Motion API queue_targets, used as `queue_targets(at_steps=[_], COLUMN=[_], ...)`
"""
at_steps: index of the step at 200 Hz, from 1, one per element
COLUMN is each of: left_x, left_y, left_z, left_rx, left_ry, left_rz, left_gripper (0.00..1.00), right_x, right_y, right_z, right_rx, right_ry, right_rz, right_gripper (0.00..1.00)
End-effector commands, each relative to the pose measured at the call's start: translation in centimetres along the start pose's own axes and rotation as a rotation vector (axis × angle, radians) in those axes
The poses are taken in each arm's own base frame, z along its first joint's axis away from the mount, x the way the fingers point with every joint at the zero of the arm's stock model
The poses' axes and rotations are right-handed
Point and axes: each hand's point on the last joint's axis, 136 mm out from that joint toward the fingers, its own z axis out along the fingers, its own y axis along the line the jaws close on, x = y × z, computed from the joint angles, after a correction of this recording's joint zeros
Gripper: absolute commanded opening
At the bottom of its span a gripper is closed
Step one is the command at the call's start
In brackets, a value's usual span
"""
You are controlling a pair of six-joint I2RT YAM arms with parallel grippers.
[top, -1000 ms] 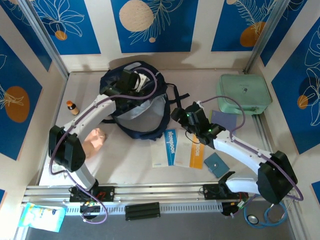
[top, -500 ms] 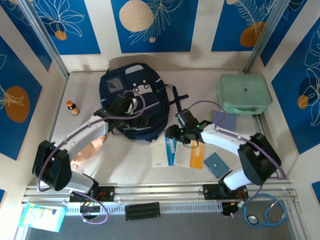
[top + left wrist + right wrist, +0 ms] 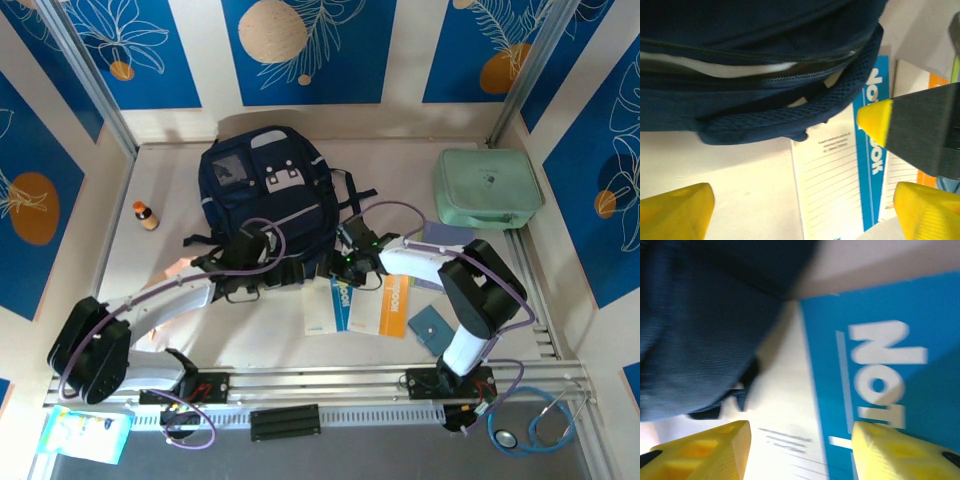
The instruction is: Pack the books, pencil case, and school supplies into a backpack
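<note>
Below the backpack (image 3: 265, 190) at six o'clock on your tabletop (image 3: 400, 170), left hand (image 3: 800, 215) wide and empty, right hand (image 3: 800, 450) parted over the blue-band book (image 3: 325, 310), holding nothing, orange-band book (image 3: 385, 310) just beside it at three o'clock.

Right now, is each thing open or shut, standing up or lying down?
backpack: lying flat, front up, one zip gaping.
blue-band book: shut, flat, top edge against the backpack.
orange-band book: shut, flat beside it.
teal booklet: shut, flat.
mint-green case: shut, flat.
small bottle: upright, cap on.
left hand: open, empty.
right hand: open, empty, over the blue-band book.
</note>
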Motion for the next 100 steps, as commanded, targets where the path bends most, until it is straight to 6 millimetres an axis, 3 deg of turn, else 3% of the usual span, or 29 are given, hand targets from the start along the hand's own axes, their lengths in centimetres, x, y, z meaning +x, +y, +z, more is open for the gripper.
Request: queue_targets(at_steps=[1, 57, 100], left_x=[1.5, 3.6, 5.3], left_y=[-1.5, -4.8, -5.8], left_z=[1.2, 4.0, 6.0], left_rx=[0.055, 0.091, 0.070], left_ry=[0.063, 0.212, 0.300], left_rz=[-0.011, 0.089, 0.141], left_gripper=[0.83, 0.78, 0.63], right_x=[1.6, 2.8, 2.4], right_y=[-3.6, -8.4, -7.8], right_z=[0.0, -2.1, -3.8], right_rx=[0.093, 0.194, 0.145], right_ry=[0.035, 0.000, -0.018], right_rz=[0.073, 0.132, 0.097], right_gripper=[0.56, 0.57, 0.57])
